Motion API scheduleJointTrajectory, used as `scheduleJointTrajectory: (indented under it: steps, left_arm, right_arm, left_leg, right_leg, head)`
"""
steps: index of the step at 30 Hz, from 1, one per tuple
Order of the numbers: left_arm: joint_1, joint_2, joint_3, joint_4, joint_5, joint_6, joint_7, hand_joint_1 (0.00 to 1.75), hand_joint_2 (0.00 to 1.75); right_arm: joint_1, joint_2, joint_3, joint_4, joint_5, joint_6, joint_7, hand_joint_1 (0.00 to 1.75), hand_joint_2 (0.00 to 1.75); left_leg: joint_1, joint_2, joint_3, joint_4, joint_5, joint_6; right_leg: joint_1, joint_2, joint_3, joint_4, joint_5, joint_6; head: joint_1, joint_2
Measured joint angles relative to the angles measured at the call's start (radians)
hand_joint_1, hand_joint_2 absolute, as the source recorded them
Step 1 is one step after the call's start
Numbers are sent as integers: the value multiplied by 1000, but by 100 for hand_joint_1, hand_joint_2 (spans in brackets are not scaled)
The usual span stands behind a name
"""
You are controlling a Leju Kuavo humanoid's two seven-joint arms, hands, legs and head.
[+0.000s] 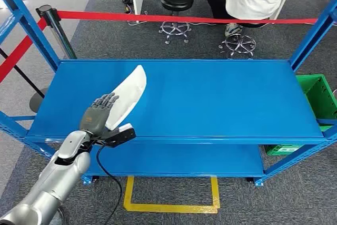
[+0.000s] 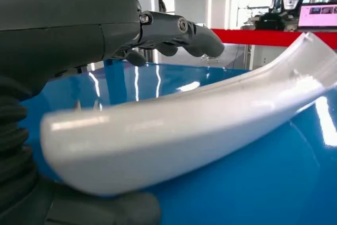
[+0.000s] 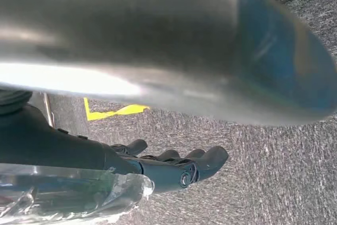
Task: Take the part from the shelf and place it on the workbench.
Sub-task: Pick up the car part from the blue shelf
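Left hand open around white part on blue shelf; thumb below part | right hand holds nothing

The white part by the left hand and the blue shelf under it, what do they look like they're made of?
The white part looks like glossy moulded plastic: smooth curved skin with soft highlights and a thin raised edge. It could also be painted composite. The blue shelf looks like sheet metal with a glossy blue painted or powder coat; it mirrors ceiling lights and has a folded front lip. The left hand is open around the part.
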Motion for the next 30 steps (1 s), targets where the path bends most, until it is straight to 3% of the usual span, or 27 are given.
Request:
scheduleJointTrajectory:
  steps: [15, 24, 27, 30]
  left_arm:
    - [15, -6, 0, 17, 44, -11, -54, 175, 175]
    - [38, -9, 13, 2, 110, 12, -137, 175, 175]
    - [55, -13, 31, -18, 214, 6, -211, 175, 175]
    - [100, -23, 70, -74, 432, -37, -363, 175, 175]
  right_arm:
    - [0, -6, 0, 0, 6, 5, -9, 0, 0]
    - [0, -7, 0, 0, 8, 8, -15, 0, 0]
    - [0, -8, 0, 0, 9, 7, -18, 0, 0]
    - [1, -9, 0, 0, 15, 6, -24, 0, 0]
  left_leg:
    - [0, 0, 0, 0, 0, 0]
    - [0, 0, 0, 0, 0, 0]
    - [0, 0, 0, 0, 0, 0]
    - [0, 0, 0, 0, 0, 0]
  right_leg:
    - [0, 0, 0, 0, 0, 0]
    - [0, 0, 0, 0, 0, 0]
    - [0, 0, 0, 0, 0, 0]
    - [0, 0, 0, 0, 0, 0]
  head:
    - [0, 0]
    - [0, 0]
    - [0, 0]
    - [0, 0]
